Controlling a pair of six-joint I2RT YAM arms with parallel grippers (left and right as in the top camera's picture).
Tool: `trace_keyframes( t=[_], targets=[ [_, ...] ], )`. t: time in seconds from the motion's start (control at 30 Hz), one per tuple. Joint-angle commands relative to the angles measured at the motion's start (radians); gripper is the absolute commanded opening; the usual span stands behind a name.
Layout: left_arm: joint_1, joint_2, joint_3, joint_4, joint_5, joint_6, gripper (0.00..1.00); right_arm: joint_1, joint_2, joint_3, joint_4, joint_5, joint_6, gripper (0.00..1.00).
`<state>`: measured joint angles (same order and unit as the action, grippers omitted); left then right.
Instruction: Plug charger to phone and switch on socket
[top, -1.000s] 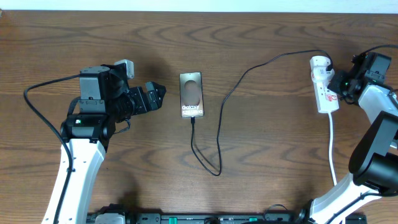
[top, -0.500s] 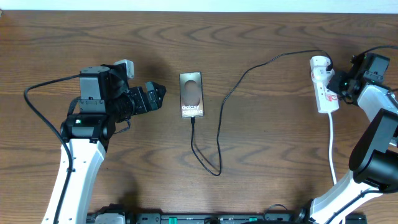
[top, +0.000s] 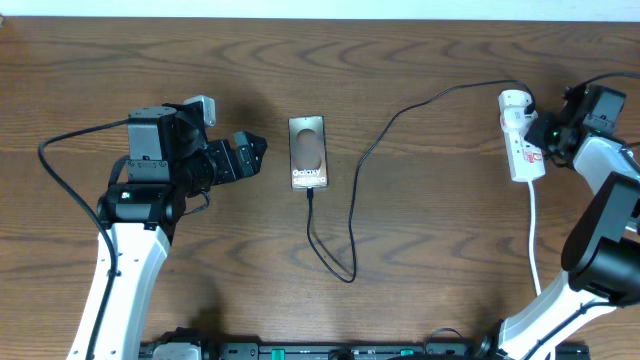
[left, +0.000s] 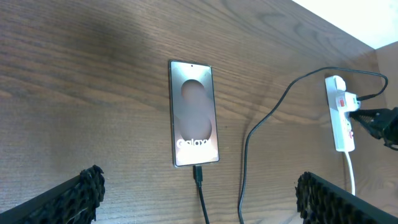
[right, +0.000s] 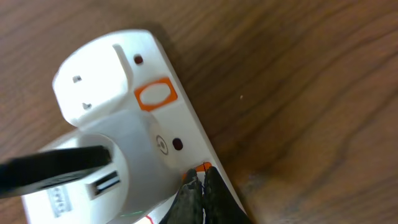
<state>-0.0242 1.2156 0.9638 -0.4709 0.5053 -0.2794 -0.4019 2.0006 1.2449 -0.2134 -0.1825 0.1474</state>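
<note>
Right pincer (right: 200, 186): clenched, fingers (right: 217, 199) pressed together, tips resting on an orange switch (right: 204, 167) of the socket (right: 177, 121). Socket: white strip at the far right of the counter (top: 450, 250), lying lengthwise near to far. A second orange switch (right: 153, 96) sits farther along the strip, apart from the tips. White adapter (right: 124, 149): seated in the socket just beside the tips, bulking up close against them in the right wrist view. Charger (top: 352, 200): thin black cable leaving the adapter, running left, looping toward the near edge. Phone (top: 307, 152): flat, face up, mid-counter; the charger's plug tip (left: 198, 172) meets its near edge. White cord (top: 533, 230): trails from the socket toward the near edge. Left pincer (top: 250, 152): released, jaws wide apart, just left of the phone, not touching it.
</note>
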Motion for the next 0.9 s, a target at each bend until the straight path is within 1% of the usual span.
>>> trace_keyframes(
  t=[0.0,0.23,0.7,0.87],
  targets=[
    [-0.002,-0.006,0.003,-0.004,-0.010,0.021,1.00,-0.002,0.038,0.011,0.007,-0.031,-0.015,0.01],
    [-0.002,-0.006,0.003,-0.003,-0.010,0.021,1.00,-0.002,0.047,0.011,0.012,-0.038,-0.015,0.01],
    [-0.002,-0.006,0.003,-0.004,-0.010,0.025,1.00,-0.001,0.047,0.011,0.016,-0.167,-0.030,0.01],
    [-0.002,-0.006,0.003,-0.004,-0.010,0.025,1.00,0.011,0.047,0.011,0.000,-0.168,-0.033,0.01]
  ],
)
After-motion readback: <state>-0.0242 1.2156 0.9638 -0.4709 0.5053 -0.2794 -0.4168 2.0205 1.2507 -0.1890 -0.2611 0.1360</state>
